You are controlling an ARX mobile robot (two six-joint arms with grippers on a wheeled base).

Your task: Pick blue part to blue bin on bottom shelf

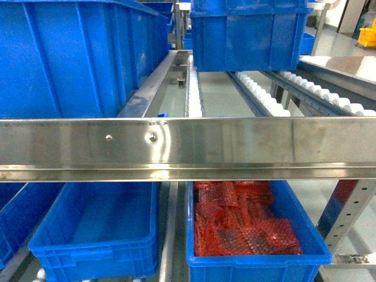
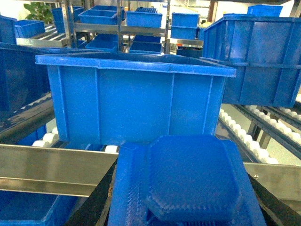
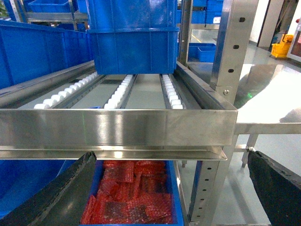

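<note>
Blue part (image 2: 188,181) btwn left fingers (image 2: 94,207), filling gap.

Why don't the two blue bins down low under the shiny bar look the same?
The left bin shows only its bare blue floor, while the right bin is packed with red bubble-wrap packets. The left bin sits under the big blue bin on the upper rack; the right bin sits under bare roller tracks. Both are blue plastic, open-topped, side by side, and look alike in shape.
</note>
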